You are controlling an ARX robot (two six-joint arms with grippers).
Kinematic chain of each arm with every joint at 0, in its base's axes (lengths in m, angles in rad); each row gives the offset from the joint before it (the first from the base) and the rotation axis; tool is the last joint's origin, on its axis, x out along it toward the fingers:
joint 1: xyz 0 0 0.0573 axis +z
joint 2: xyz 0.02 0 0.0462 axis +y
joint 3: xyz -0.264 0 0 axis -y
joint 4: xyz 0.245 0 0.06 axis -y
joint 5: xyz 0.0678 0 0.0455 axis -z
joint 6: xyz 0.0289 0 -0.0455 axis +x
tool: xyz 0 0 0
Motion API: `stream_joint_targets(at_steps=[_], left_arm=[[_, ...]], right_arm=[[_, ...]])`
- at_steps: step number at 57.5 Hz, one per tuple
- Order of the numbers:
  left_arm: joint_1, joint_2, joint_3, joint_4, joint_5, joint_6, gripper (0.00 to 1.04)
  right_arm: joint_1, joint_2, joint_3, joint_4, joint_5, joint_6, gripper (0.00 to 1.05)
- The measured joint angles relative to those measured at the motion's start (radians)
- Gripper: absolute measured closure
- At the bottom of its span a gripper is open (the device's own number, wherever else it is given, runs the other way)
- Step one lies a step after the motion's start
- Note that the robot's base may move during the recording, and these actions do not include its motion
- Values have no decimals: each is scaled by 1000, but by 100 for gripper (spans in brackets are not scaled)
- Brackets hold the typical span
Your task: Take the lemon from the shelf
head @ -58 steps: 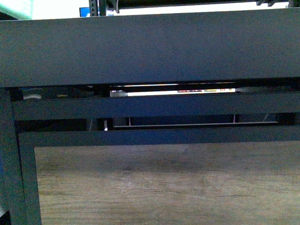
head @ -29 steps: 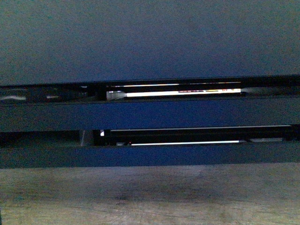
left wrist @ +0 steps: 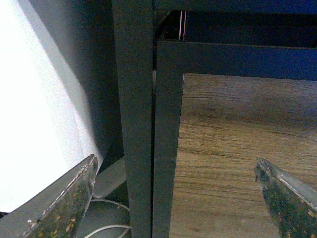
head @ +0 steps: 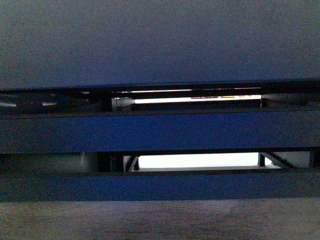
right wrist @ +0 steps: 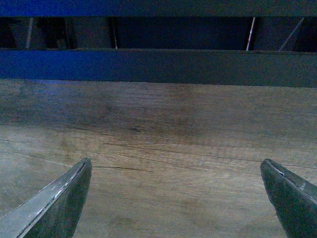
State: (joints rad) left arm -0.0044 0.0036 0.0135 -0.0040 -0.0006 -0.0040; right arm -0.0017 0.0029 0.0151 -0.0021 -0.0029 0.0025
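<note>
The lemon is out of view in every frame. The shelf (head: 160,132) fills the front view as dark horizontal bars with bright gaps between them and its brown wood-look panel (head: 160,220) along the bottom. My left gripper (left wrist: 176,191) is open and empty, facing the shelf's dark corner post (left wrist: 133,124) and the wood panel (left wrist: 237,148). My right gripper (right wrist: 176,193) is open and empty, close in front of the wood panel (right wrist: 163,148), below a dark frame bar (right wrist: 158,67).
In the left wrist view a white wall or curved surface (left wrist: 34,114) lies beside the shelf post, with a white cable (left wrist: 106,230) on the floor near it. Both grippers are close to the shelf's front face.
The front view has risen along the shelf: the wood panel has slid down to the bottom edge, and a second bright gap has opened between the lower bars.
</note>
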Motion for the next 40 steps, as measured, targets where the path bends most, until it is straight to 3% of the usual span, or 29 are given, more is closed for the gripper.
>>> stream_joint_targets(at_steps=[40], left_arm=[[0,0,0,0,0,-1,8]], right_arm=[[0,-1,0,0,0,0,2]])
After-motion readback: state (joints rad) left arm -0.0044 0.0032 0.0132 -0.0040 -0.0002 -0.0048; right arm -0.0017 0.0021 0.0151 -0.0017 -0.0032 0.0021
